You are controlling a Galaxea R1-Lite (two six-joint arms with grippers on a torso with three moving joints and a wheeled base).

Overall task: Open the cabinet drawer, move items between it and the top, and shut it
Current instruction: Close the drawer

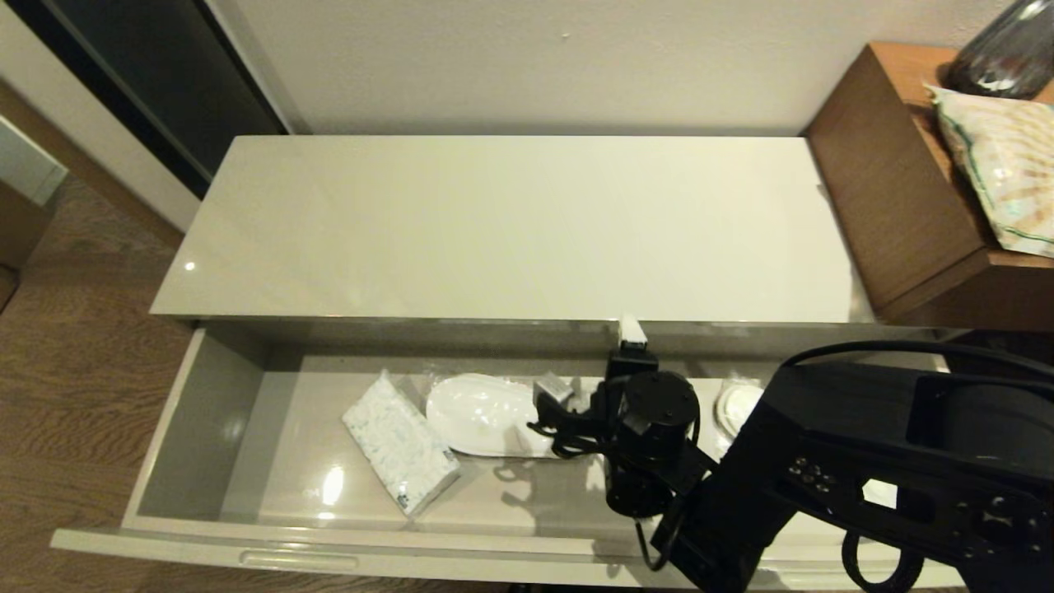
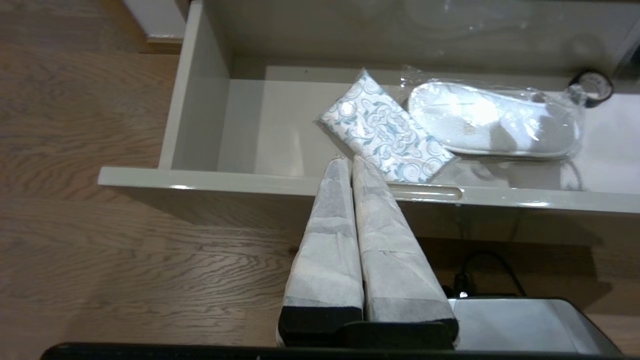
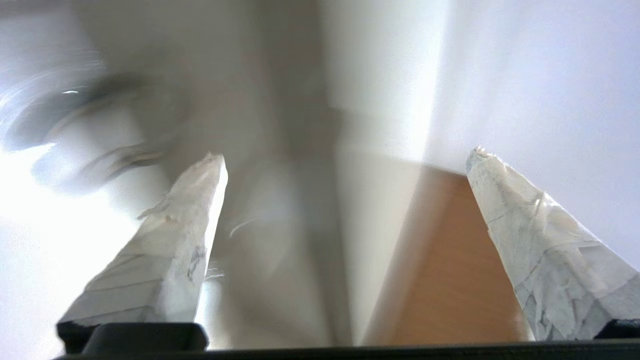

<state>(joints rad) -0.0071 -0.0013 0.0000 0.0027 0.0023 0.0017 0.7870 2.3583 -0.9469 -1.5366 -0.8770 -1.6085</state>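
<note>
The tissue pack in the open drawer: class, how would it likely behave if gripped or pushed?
The tissue pack looks soft, so it would probably squash under closing fingers. It lies flat, so it should slide, not roll. Its glossy drawer floor may let it skid.

drawer (image 1: 206, 412) open | holds: tissue pack (image 1: 400, 442), bagged slipper (image 1: 486, 414), tape roll (image 2: 593, 88)

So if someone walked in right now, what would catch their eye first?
The cabinet drawer pulled wide open under the bare cream-white top. Inside it lie a blue-printed tissue pack and, beside it, plastic-wrapped white slippers. The black right arm reaches in over the drawer's right half, the right gripper open.
</note>
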